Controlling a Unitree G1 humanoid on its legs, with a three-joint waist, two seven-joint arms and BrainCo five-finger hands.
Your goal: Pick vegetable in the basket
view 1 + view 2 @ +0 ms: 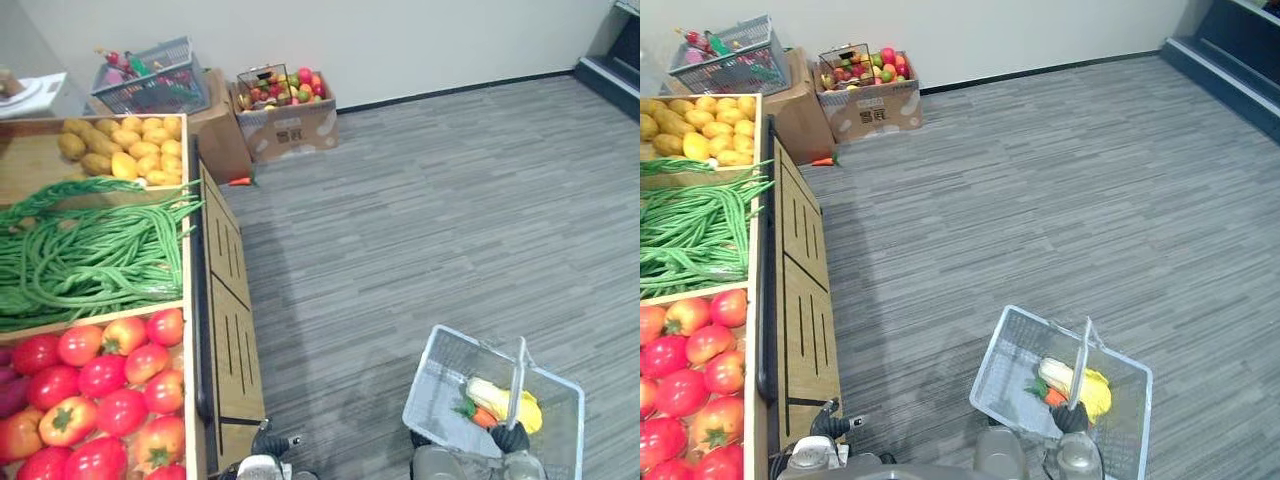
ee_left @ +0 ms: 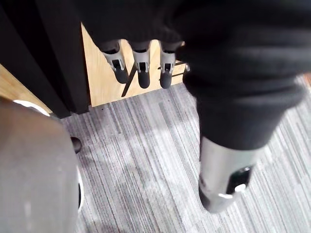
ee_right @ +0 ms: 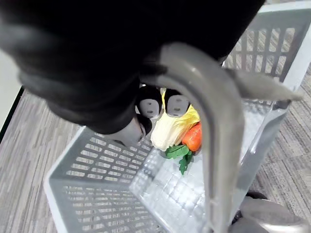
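Two robot hands are showing along the bottom edge of the head views. The right robot hand (image 1: 509, 437), at the lower right, is gripping the grey handle (image 1: 517, 385) of a pale mesh basket (image 1: 430, 385). Its wrist view shows its dark-tipped fingers (image 3: 149, 106) curling round that handle, so it is clamping the basket. The basket is sitting at the lower right of the frame, over the grey striped floor (image 1: 430, 220). Inside it a pale yellow vegetable (image 1: 490, 395) is lying against an orange vegetable (image 1: 483, 417) with green leaves; both are resting on the basket's bottom, just under the handle.

The left robot hand (image 1: 268, 443) is hanging at the bottom centre-left, just beside the wooden counter (image 1: 228, 300). Its fingers (image 2: 143, 73) are pointing mostly downward and spread wide open, holding nothing.

Produce is filling the counter on the left of the frame: red tomatoes (image 1: 100, 375) at the lower left, long green beans (image 1: 90, 250) above them, and potatoes (image 1: 125, 145) nearer the top. Against the far wall a cardboard box (image 1: 290, 125) of mixed fruit is standing, and to its left a grey crate (image 1: 150, 80) is sitting on another box.
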